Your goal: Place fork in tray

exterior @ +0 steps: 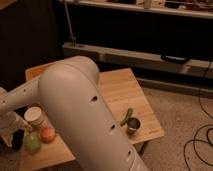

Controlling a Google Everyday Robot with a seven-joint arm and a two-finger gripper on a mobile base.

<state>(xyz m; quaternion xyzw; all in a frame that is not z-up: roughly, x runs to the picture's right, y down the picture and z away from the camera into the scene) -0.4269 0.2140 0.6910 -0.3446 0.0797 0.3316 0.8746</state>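
1. Your pincer [12, 133] is at the lower left edge of the frame, low over the table [125, 92] and just beside a white cup [35, 116]. It is partly open, but you cannot tell whether it is grasping anything.
2. No fork shows anywhere. The big white arm [85, 115] hides much of the table.
3. The tray [34, 72] appears only as a yellow-orange strip at upper left, behind the arm, and its inside is hidden.
4. Treat the task as unfinished, since nothing shows the fork in the tray.

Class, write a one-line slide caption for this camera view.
Robot arm looms over a wooden table, its hand low at the left edge beside a white-capped container; metal cup at right.
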